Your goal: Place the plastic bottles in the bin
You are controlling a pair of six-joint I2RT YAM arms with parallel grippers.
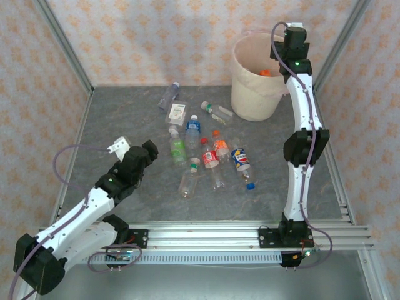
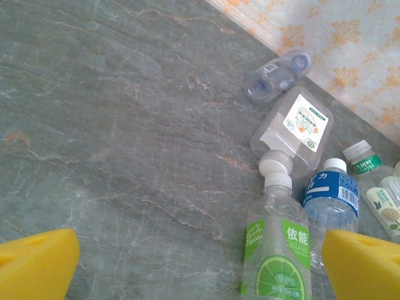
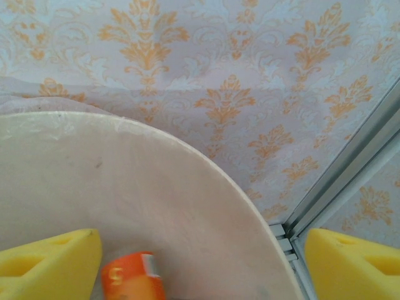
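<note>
Many bottles (image 1: pixel 192 132), right hand (image 3: pixel 203 256) over bin (image 1: pixel 250 100)

label text | green lime-label bottle (image 2: pixel 277 250): 依能 | blue-label bottle (image 2: pixel 331 194): 力

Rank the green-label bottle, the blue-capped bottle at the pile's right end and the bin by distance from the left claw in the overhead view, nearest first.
1. Green-label bottle, just right of the left claw.
2. Blue-capped bottle, right end of the pile.
3. Bin, far right corner.
</note>
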